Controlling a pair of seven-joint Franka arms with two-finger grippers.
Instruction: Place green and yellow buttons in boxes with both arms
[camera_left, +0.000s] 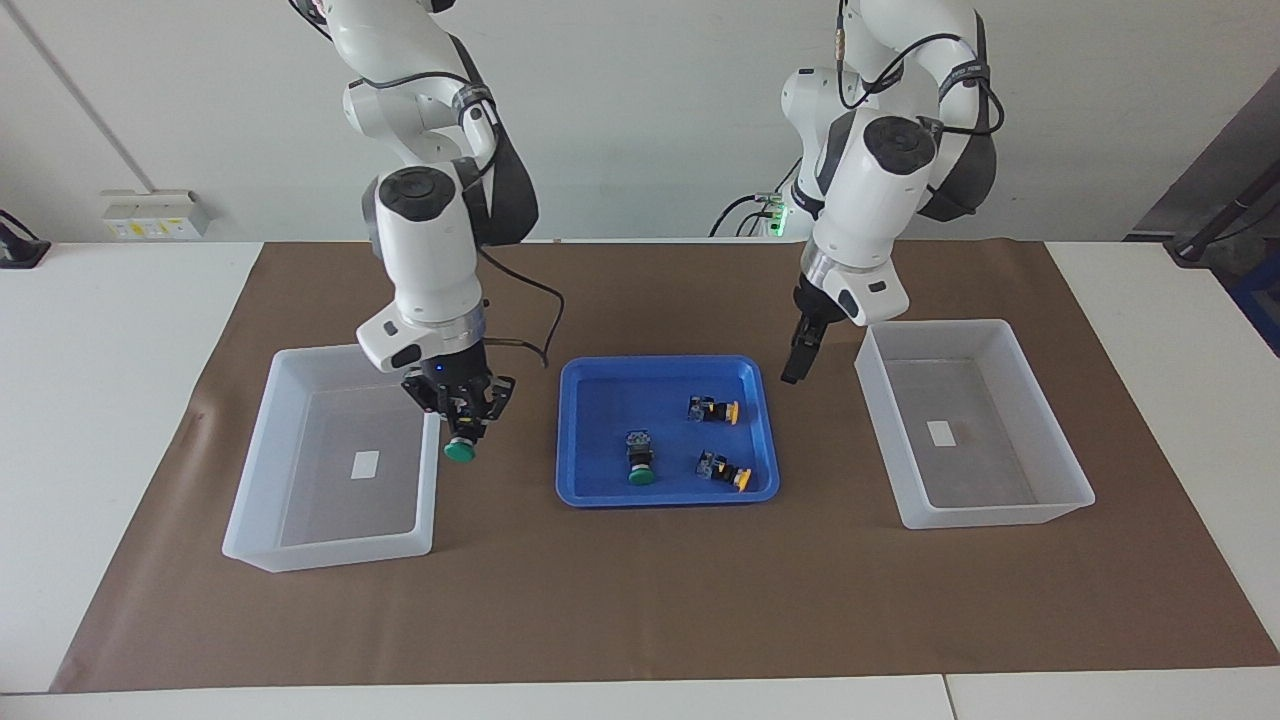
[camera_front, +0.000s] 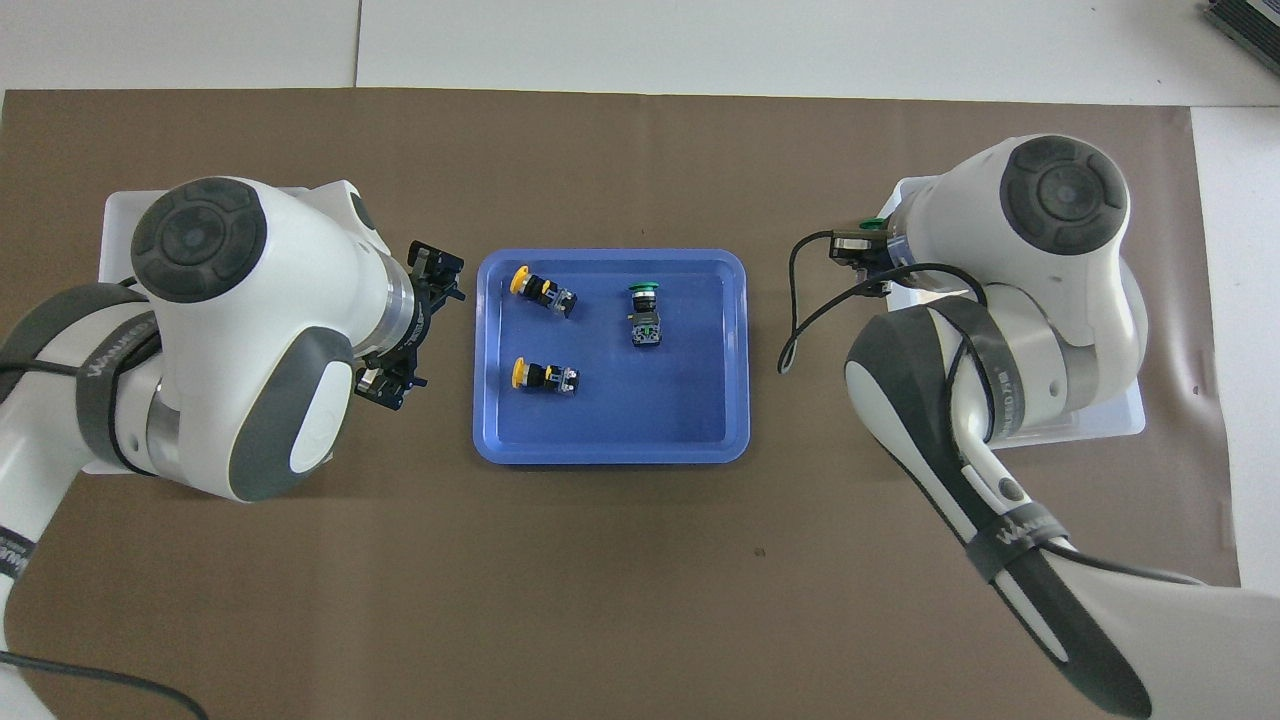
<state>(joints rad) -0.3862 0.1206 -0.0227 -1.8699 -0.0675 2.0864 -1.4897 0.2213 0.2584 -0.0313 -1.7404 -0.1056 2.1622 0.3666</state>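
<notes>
A shallow blue tray (camera_left: 600, 385) (camera_front: 700, 440) lies on a brown paper sheet (camera_left: 640, 600) (camera_front: 600, 580) that covers most of the white counter (camera_left: 100, 330) (camera_front: 700, 40). A white wall outlet box (camera_left: 152, 213) sits at the counter's edge by the grey wall (camera_left: 650, 110).

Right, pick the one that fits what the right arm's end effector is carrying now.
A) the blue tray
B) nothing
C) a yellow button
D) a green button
D: the right end effector is shut on a green button, cap pointing sideways, up in the air by the inner wall of the box at the right arm's end.
</notes>
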